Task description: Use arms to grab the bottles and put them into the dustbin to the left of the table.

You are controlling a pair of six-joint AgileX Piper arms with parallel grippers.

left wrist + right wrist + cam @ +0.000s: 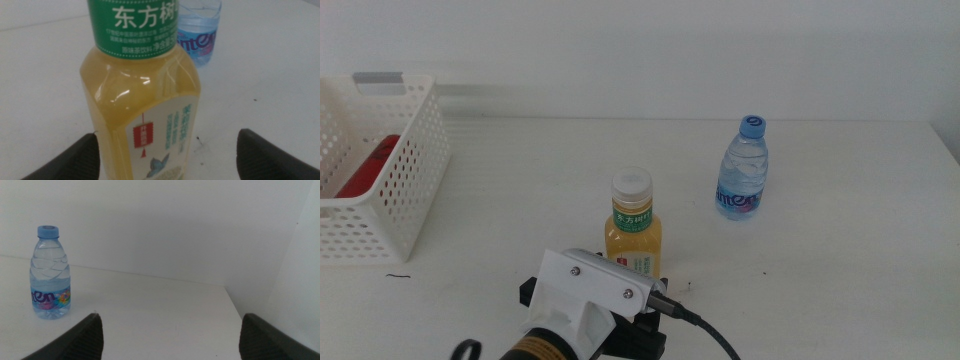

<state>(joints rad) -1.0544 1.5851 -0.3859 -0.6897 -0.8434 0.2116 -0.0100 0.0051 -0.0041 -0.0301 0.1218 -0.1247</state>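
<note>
White desk [840, 290] spreads wide and bare, and at its left edge stands the white perforated basket [415, 190], the dustbin, with the red can [365, 165] already lying inside it. Next in size, the left arm [585, 310] comes in low near the front, its gripper [165, 165] spread wide with the yellow tea bottle [142, 115] standing upright between the jaws; one jaw sits just beside the bottle's side, the other well clear, so nothing is held yet. The bottle stands near the desk's middle, looks nearly full and so fairly heavy for its size, with stiff flat plastic sides and a glossy label that may slip; the flat body below the green neck band seems the best place to take hold. The small water bottle [741, 170] stands apart to the right, light and easily dented. The right gripper [170, 335] waits wide open and empty, facing that water bottle from a distance.
</note>
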